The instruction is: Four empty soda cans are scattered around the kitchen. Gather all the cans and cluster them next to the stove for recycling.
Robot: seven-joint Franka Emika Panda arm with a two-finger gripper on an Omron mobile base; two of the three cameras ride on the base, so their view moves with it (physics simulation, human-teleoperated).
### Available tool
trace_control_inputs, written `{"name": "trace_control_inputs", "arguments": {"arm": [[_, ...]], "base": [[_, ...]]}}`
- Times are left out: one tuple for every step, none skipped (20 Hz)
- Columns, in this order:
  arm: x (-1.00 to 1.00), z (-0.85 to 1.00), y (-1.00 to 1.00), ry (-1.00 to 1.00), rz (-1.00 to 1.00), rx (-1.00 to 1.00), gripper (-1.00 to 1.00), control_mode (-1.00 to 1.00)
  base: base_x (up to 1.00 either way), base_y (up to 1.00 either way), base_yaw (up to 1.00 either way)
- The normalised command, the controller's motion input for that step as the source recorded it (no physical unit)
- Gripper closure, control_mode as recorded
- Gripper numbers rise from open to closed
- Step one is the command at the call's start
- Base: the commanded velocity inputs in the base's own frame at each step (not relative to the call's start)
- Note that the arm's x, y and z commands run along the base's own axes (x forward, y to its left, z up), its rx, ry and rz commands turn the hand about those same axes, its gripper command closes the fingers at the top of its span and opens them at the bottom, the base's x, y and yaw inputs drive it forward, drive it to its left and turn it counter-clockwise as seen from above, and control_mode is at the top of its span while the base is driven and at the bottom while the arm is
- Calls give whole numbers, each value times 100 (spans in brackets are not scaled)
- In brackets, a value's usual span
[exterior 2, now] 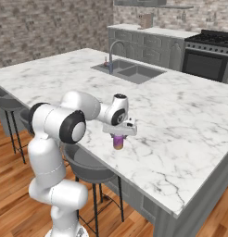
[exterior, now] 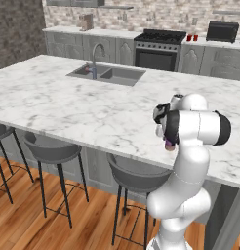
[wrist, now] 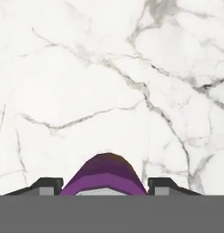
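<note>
While the purple can (exterior 2: pixel 118 141) stands upright near the front edge of the marble island (exterior 2: pixel 180 125), the gripper (exterior 2: pixel 118 136) sits right down over its top, fingers closed in on its sides and holding it. It's a small smooth cylinder, purplish-pink with a silvery top that the hand view shows between the two dark fingertips (wrist: pixel 49 185), against white stone threaded with grey veins. From the left, the can (exterior: pixel 169 143) peeks out below the arm's dark joint. Further back, the grey double sink (exterior: pixel 108 74) is sunk into the island with a curved tap (exterior: pixel 95 56) beside it. Only the left base view catches two red cans (exterior: pixel 192 37) on the far counter, just beside the stove (exterior: pixel 157 49) with its black grates, and a black microwave (exterior: pixel 222 31) beyond them. Round grey stools (exterior: pixel 51 146) tuck under the island.
</note>
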Motion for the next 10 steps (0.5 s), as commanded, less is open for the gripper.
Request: {"name": "trace_control_inputs", "arguments": {"arm": [[-51, 24, -5, 8, -8, 1, 100, -100], [-61, 27, -7, 5, -8, 3, 100, -100], [-62, 27, -7, 3, -7, 2, 100, -100], [-63, 27, -8, 3, -7, 3, 100, -100], [-64, 27, -8, 2, -7, 3, 100, -100], [-64, 26, -6, 0, -8, 1, 100, -100], [-64, 25, -4, 0, -8, 0, 100, -100], [-63, 24, -3, 0, -7, 0, 100, -100], [-63, 22, -1, 0, -7, 0, 100, -100], [-60, 20, 0, 0, -6, 0, 100, -100]], "base": [[0, 0, 0], [0, 0, 0], [0, 0, 0], [0, 0, 0], [0, 0, 0], [0, 0, 0], [0, 0, 0], [0, 0, 0], [0, 0, 0], [0, 0, 0]]}}
